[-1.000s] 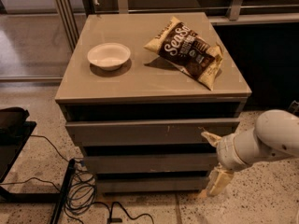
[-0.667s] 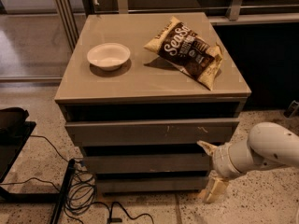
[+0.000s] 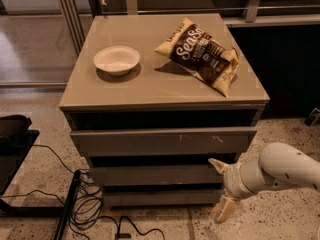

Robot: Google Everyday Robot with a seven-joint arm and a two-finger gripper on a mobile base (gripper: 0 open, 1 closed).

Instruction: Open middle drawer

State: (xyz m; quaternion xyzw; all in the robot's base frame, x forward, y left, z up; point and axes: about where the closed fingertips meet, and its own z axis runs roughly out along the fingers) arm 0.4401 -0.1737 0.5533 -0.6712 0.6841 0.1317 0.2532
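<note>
i see the two-finger gripper low at the front right corner of the grey-brown drawer cabinet, on the end of a white rounded arm that reaches in from the right. its cream fingers are spread wide, one above the other, pinching nothing. the upper fingertip sits by the right end of the middle drawer, the plain flat grey-brown front with no handle; i cannot tell whether it touches. that drawer looks pushed in, below the scratched top drawer front and above the narrow lowest front. on the cabinet top a white round bowl stands to the left and a dark brown and cream snack bag lies to the right, well apart. black cables lie coiled on the speckled floor at the lower left.
</note>
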